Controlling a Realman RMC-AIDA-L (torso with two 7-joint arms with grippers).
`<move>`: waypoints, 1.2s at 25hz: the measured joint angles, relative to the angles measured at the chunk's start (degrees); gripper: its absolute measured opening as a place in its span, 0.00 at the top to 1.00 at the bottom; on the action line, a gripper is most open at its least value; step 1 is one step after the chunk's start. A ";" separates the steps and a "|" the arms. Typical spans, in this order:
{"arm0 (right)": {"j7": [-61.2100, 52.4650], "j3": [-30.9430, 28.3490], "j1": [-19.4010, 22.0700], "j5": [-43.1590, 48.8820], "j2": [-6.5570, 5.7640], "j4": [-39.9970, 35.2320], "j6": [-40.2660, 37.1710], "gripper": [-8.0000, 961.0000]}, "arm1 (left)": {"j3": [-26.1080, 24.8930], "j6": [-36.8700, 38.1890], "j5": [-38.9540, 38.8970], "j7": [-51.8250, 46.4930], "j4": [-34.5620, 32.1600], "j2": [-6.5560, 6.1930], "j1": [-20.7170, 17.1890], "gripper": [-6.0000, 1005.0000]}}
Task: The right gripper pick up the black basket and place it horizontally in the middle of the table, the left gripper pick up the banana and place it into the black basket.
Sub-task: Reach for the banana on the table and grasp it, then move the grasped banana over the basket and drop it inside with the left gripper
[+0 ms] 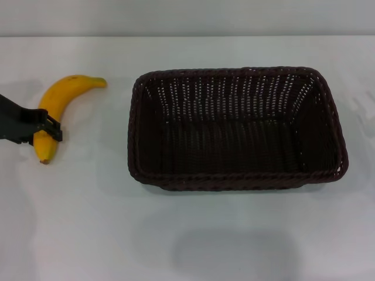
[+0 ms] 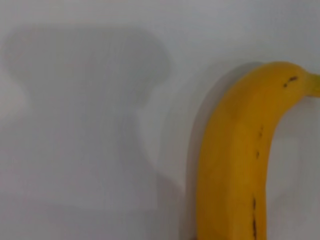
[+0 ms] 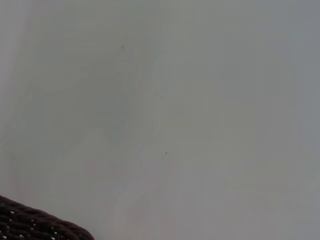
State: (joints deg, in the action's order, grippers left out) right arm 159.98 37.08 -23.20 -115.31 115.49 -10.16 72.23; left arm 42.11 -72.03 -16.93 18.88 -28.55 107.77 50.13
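The black basket (image 1: 237,129) lies lengthwise across the middle of the white table (image 1: 187,234), upright and empty. One corner of its rim shows in the right wrist view (image 3: 35,227). The yellow banana (image 1: 61,99) lies on the table to the left of the basket and apart from it. It also shows in the left wrist view (image 2: 235,165), close up. My left gripper (image 1: 50,130) reaches in from the left edge and sits over the lower part of the banana, near its brown end. My right gripper is out of view.
Bare white tabletop (image 1: 88,222) surrounds the basket and the banana. The table's far edge (image 1: 187,36) runs along the top of the head view. A soft shadow falls on the table in front of the basket.
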 joint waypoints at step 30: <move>-0.02 0.00 0.89 -0.15 0.14 -0.10 3.31 0.64 | 11.65 -29.11 -20.89 5.53 -44.04 3.96 7.20 0.46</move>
State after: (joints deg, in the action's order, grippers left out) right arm 159.96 37.09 -22.31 -115.46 115.62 -10.26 75.54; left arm 53.75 -101.14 -37.82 24.41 -72.59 111.73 57.34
